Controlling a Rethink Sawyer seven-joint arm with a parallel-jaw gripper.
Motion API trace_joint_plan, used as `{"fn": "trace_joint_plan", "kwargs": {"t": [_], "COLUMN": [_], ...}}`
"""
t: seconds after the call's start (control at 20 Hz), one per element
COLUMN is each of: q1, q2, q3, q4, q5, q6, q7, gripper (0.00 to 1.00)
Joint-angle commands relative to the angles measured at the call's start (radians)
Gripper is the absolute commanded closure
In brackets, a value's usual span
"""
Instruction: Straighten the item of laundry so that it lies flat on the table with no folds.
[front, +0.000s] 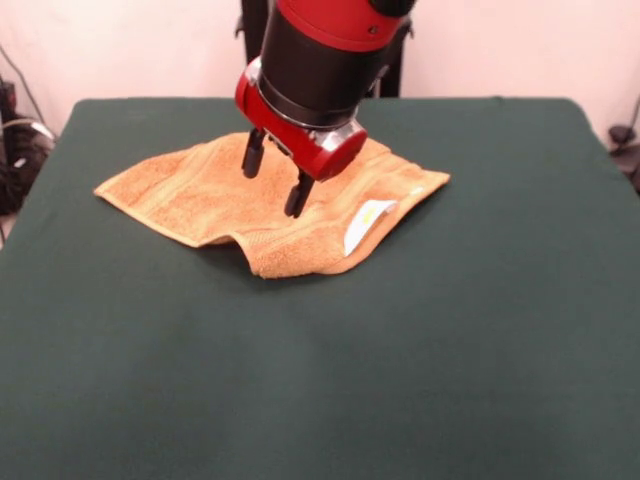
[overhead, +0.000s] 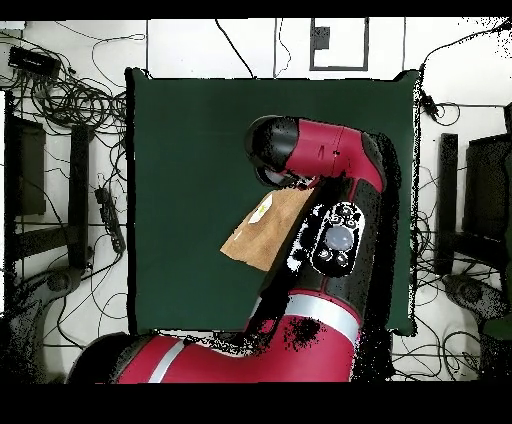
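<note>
You're hovering the claw (front: 277, 176) open and empty right over the towel (front: 200, 190); its folded-over corner is lying just toward the camera.

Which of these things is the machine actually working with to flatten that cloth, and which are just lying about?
Part of the job:
- orange-tan towel, still folded over at its front edge
- green table under it
- the robot's hand, open above the towel

Just lying about:
- cables on the floor beside the table
- dark equipment by them
</note>
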Motion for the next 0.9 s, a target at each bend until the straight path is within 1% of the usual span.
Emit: {"fn": "trace_joint_plan", "kwargs": {"t": [0.05, 0.1, 0.25, 0.5, 0.6, 0.9], "q1": [-0.022, -0.013, -0.017, -0.015, -0.011, -0.02], "q2": [0.017, 0.014, 0.025, 0.067, 0.092, 0.209], "q3": [0.022, 0.026, 0.041, 0.047, 0.05, 0.051], "q4": [-0.041, -0.027, -0.03, -0.06, -0.102, -0.296], "q5": [0.042, 0.047, 0.056, 0.06, 0.064, 0.082], "q6": [0.24, 0.233, 0.214, 0.176, 0.184, 0.228], "q7": [0.192, 0.201, 0.2, 0.226, 0.238, 0.263], "gripper": [0.0, 0.0, 0.0, 0.0, 0.0, 0.0]}}
